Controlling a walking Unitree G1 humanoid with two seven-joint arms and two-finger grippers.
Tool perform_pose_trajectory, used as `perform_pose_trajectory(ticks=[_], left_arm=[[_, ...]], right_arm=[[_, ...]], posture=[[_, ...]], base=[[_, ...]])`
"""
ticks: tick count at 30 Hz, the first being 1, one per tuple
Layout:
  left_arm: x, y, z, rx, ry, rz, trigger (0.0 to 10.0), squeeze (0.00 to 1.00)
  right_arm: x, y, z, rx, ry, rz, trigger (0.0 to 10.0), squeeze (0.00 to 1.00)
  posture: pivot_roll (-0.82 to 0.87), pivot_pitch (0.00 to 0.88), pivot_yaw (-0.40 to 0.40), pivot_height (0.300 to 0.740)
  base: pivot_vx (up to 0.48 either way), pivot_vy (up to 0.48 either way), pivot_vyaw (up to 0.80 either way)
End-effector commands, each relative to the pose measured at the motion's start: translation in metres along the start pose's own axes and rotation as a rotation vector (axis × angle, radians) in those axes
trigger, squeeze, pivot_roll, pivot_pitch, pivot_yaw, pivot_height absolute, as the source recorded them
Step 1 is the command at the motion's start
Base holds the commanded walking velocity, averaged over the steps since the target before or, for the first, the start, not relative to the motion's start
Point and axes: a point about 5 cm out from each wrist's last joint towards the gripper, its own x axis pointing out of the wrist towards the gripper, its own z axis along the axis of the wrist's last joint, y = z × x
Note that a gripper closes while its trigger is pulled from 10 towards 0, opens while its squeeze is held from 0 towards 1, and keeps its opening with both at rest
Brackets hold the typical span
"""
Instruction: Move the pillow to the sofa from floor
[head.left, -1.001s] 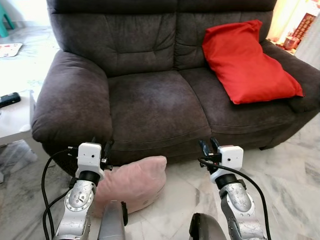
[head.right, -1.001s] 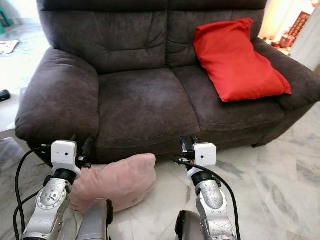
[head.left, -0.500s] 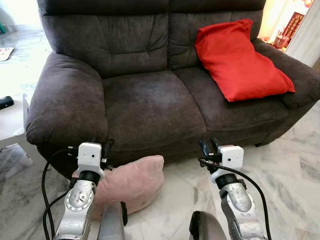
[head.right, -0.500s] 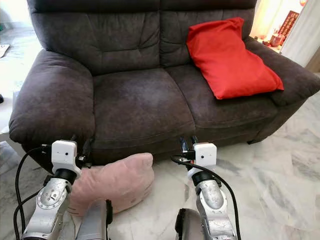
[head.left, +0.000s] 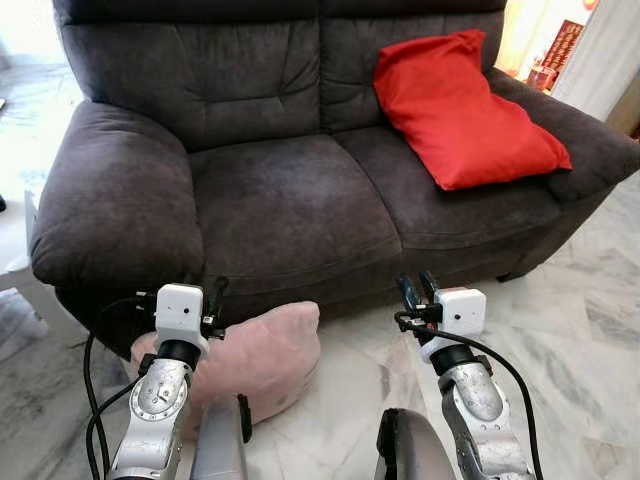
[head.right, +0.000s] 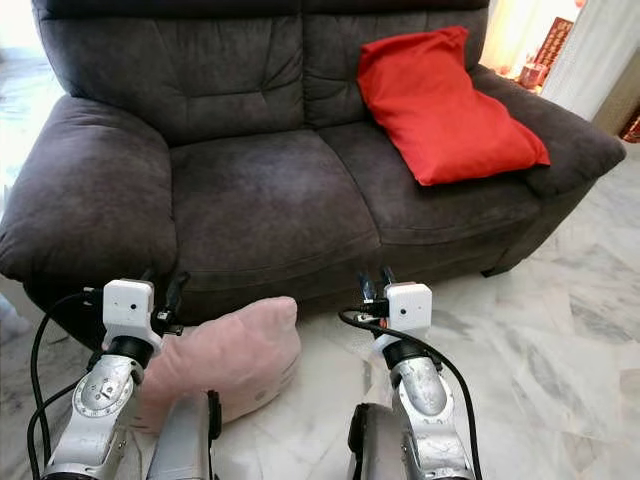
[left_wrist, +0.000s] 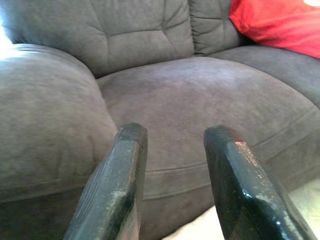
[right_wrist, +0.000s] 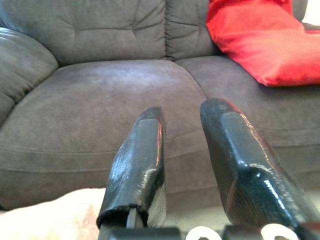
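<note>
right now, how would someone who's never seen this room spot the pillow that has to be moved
Find the dark grey sofa, then look down to the marble floor at its front edge. The pale pink pillow lies there below the left seat, unlike the red pillow already on the sofa.

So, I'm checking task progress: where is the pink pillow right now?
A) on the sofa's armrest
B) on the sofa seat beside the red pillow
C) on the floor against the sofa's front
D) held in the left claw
C: the pink pillow lies on the marble floor at the base of the sofa, not yet lifted.
</note>
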Motion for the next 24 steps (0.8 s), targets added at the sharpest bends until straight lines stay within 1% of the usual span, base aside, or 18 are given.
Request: perform_pose_trajectory(ticks=[1, 3, 6, 24], left_arm=[[0.0002, 0.0012, 0.0011, -0.007, -0.001, 0.004, 10.0, 0.00], [0.0003, 0.0012, 0.0011, -0.007, -0.001, 0.004, 10.0, 0.00], [0.0009, 0.0017, 0.0013, -0.005, -0.001, 0.004, 10.0, 0.00], [0.0023, 0.0036, 0.0017, 0.001, 0.003, 0.005, 10.0, 0.00]], right_arm=[[0.0009, 0.0009, 0.0032, -0.021, -0.011, 0.018, 10.0, 0.00], [0.0007, 0.0029, 0.0035, -0.019, -0.016, 0.035, 10.0, 0.00], [-0.0002, 0.0065, 0.0043, -0.027, -0.025, 0.062, 10.0, 0.00], [-0.0003, 0.0104, 0.0025, -0.011, -0.016, 0.086, 10.0, 0.00]], posture=[[0.11, 0.054, -0.050, 0.530], [0.11, 0.055, -0.050, 0.530], [0.12, 0.055, -0.050, 0.530], [0.12, 0.055, -0.047, 0.530]], base=[[0.000, 0.000, 0.00], [0.000, 0.000, 0.00], [0.000, 0.000, 0.80], [0.000, 0.000, 0.80]])
